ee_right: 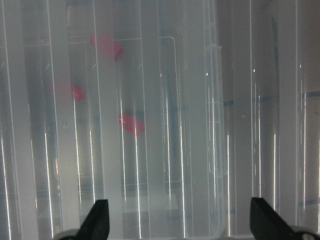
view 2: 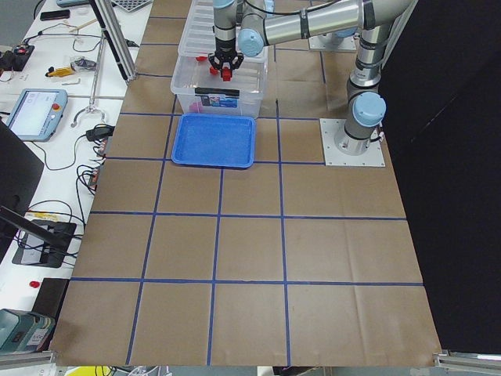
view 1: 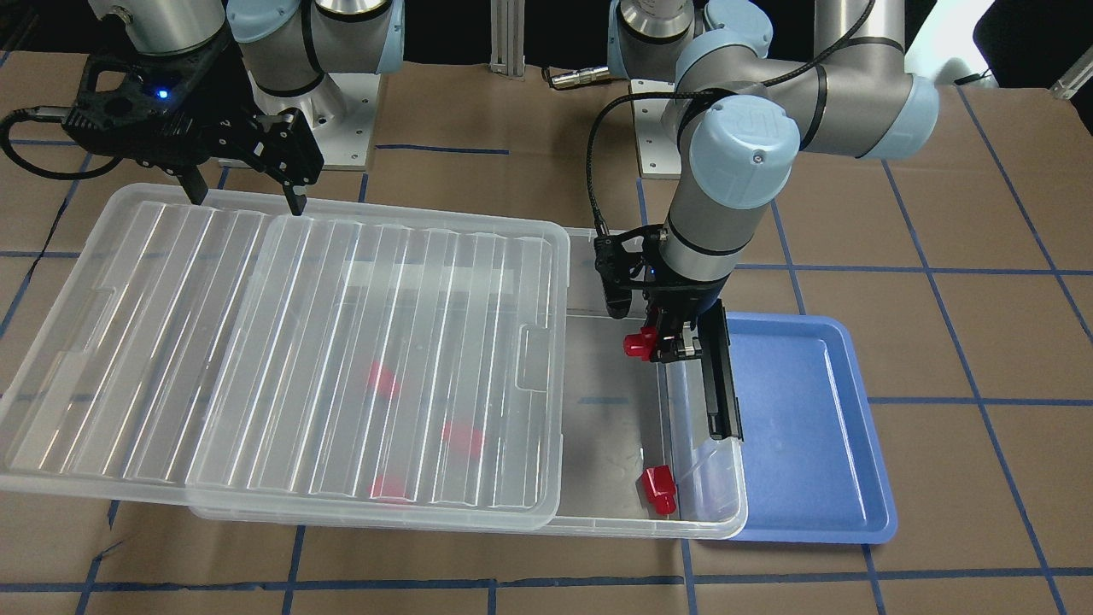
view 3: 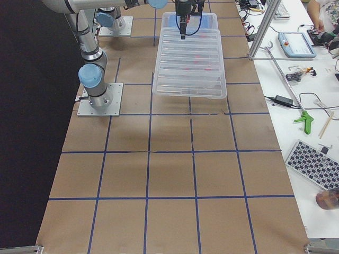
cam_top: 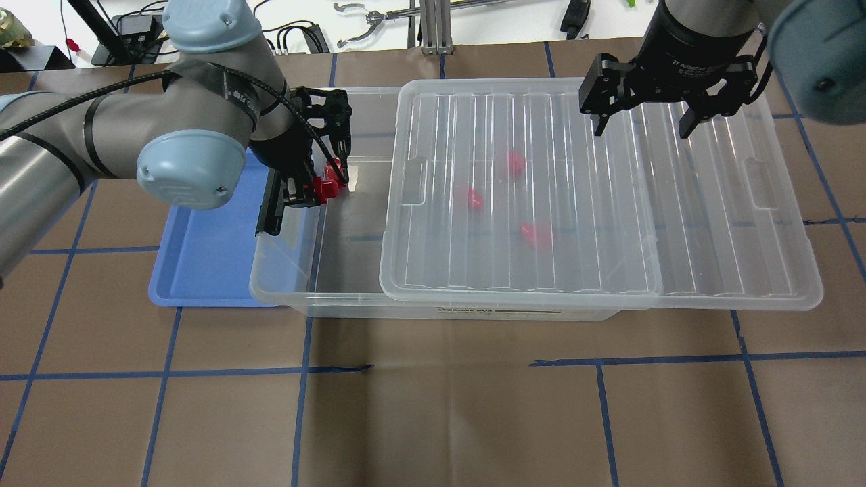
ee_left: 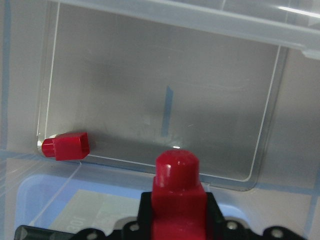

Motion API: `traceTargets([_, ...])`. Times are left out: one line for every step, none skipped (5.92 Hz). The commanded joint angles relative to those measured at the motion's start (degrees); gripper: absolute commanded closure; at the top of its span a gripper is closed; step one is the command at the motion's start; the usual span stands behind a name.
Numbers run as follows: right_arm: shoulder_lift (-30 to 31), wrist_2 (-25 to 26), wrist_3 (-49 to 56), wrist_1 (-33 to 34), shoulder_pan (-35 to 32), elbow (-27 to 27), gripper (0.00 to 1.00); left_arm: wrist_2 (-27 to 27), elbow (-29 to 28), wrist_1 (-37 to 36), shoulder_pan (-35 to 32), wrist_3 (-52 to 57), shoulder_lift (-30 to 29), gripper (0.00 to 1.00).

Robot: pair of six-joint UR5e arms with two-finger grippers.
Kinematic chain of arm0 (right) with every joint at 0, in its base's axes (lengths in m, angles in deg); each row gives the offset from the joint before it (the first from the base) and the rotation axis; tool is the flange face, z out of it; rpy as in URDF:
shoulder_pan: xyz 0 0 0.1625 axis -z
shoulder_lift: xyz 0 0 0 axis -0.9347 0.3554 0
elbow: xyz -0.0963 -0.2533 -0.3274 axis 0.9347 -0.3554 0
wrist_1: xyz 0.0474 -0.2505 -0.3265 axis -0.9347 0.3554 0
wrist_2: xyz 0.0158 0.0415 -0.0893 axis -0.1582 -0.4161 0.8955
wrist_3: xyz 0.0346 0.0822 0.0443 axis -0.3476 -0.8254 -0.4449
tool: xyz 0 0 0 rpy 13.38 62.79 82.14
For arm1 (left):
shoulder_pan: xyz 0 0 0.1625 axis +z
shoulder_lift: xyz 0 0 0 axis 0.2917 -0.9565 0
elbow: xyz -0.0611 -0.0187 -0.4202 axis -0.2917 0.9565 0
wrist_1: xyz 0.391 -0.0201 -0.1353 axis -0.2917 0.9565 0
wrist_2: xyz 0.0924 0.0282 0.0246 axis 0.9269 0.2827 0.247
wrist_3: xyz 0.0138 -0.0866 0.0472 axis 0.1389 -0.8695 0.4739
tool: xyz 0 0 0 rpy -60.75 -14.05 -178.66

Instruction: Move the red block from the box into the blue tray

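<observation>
In the overhead view the brown-papered table fills the lower frame. At centre sits the large clear plastic box, its ribbed translucent lid offset to the right, three blurred red blocks under it. The shallow periwinkle-blue tray lies centre left, just beside the box's short end. Slightly farther up, the left tool is clenched on the glossy red plastic block, over the box's uncovered end near the tray-side rim. At upper right the right tool hangs released, spread wide, over the lid's far edge
</observation>
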Motion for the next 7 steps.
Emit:
traceTargets([0.0, 0.0, 0.0, -0.1, 0.0, 0.1, 0.00, 2.4, 0.0, 2.5, 2.2, 0.9, 2.8, 0.90])
traceTargets([0.0, -0.1, 0.0, -0.1, 0.0, 0.1, 0.00, 1.7, -0.7, 2.3, 4.3, 2.9, 3.7, 0.91])
traceTargets([0.0, -0.1, 0.0, -0.1, 0.1, 0.1, 0.00, 2.4, 0.1, 2.3, 6.6, 6.1, 5.7, 0.91])
traceTargets([0.0, -0.1, 0.0, -0.1, 0.1, 0.1, 0.00, 2.3, 1.1, 2.5, 11.1, 11.4, 6.6, 0.91])
traceTargets([0.0, 0.0, 0.0, -0.1, 0.1, 0.1, 0.00, 2.1, 2.0, 2.7, 15.5, 12.8, 7.4, 0.92])
traceTargets([0.0, 0.0, 0.1, -0.1, 0.3, 0.2, 0.00, 2.4, 3.5, 2.4, 17.6, 18.4, 7.1, 0.93])
traceTargets([0.0, 0.0, 0.1, -0.1, 0.1, 0.2, 0.00, 2.4, 6.3, 1.2, 18.9, 22.0, 7.1, 0.93])
